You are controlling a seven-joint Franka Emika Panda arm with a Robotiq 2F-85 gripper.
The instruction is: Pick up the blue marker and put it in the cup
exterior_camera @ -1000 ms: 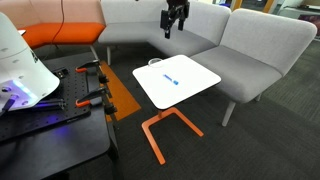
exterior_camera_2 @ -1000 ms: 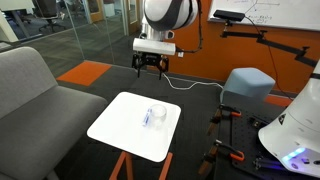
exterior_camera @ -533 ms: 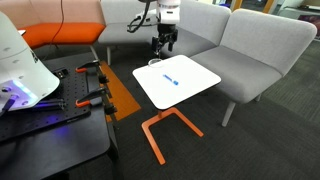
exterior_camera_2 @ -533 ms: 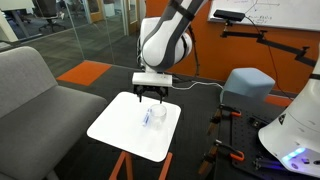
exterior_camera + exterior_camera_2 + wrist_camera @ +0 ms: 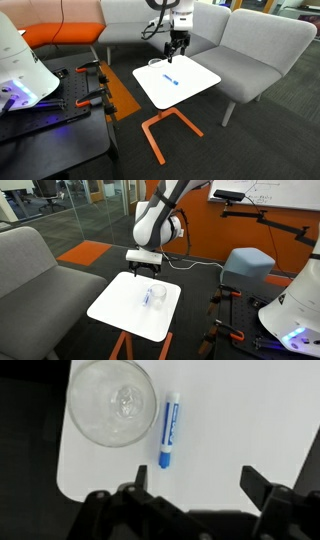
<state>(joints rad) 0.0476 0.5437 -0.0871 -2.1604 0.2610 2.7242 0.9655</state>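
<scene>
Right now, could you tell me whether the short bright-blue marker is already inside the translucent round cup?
No, in the wrist view the blue marker lies flat on the white tabletop beside the cup.

Both exterior views look down from a distance, from opposing sides, on the white tabletop (image 5: 195, 88) (image 5: 120, 308). The wrist view stares straight down, close above that same tabletop (image 5: 240, 420).

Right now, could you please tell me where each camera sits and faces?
An exterior view: beside the workbench, facing the sofa; arm and end effector show.
An exterior view: by the sofa, facing the orange wall; arm, end effector show.
Wrist view: straight down on cup and blue marker; end effector's fingers below.
All share the blue marker.
</scene>
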